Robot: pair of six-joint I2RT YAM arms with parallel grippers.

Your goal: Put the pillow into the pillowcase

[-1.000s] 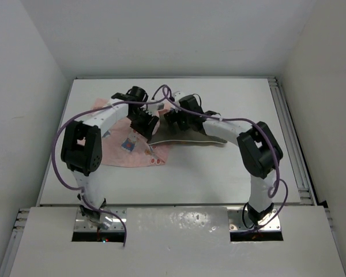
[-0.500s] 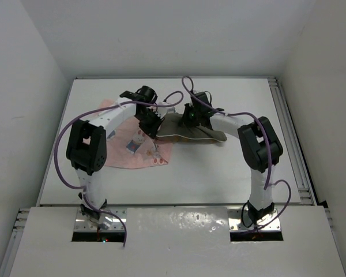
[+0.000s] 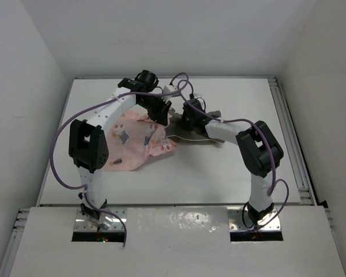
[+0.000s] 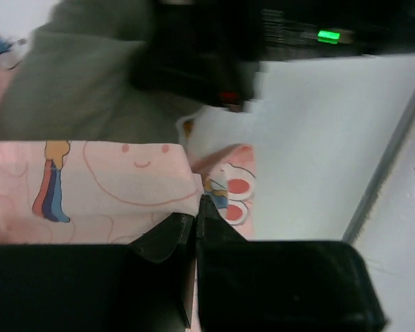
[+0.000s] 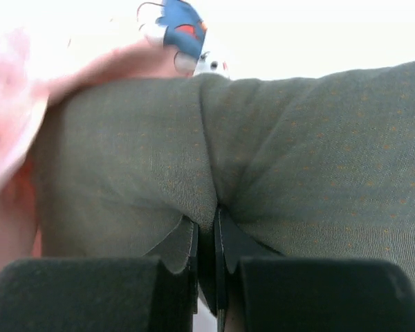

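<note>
The pale-pink printed pillowcase (image 3: 139, 141) lies bunched left of the table's middle, its right edge lifted by my left gripper (image 3: 161, 117), which is shut on that edge. In the left wrist view the pink pillowcase (image 4: 111, 190) is pinched between the closed gripper (image 4: 196, 207). The olive-grey pillow (image 3: 210, 134) lies just right of it, mostly hidden under my right arm. My right gripper (image 3: 186, 118) is shut on the pillow's left end; the right wrist view shows pillow (image 5: 277, 138) cloth pinched in the gripper (image 5: 206, 221), with the pink pillowcase (image 5: 14, 104) at the pillow's left corner.
The white table (image 3: 219, 173) has a metal rail (image 3: 291, 138) along its right edge. White walls stand on three sides. Purple cables loop over both arms near the grippers.
Both grippers went from open to shut. My left gripper took the pillowcase edge and raised it toward the back. My right gripper took the pillow's left end.
</note>
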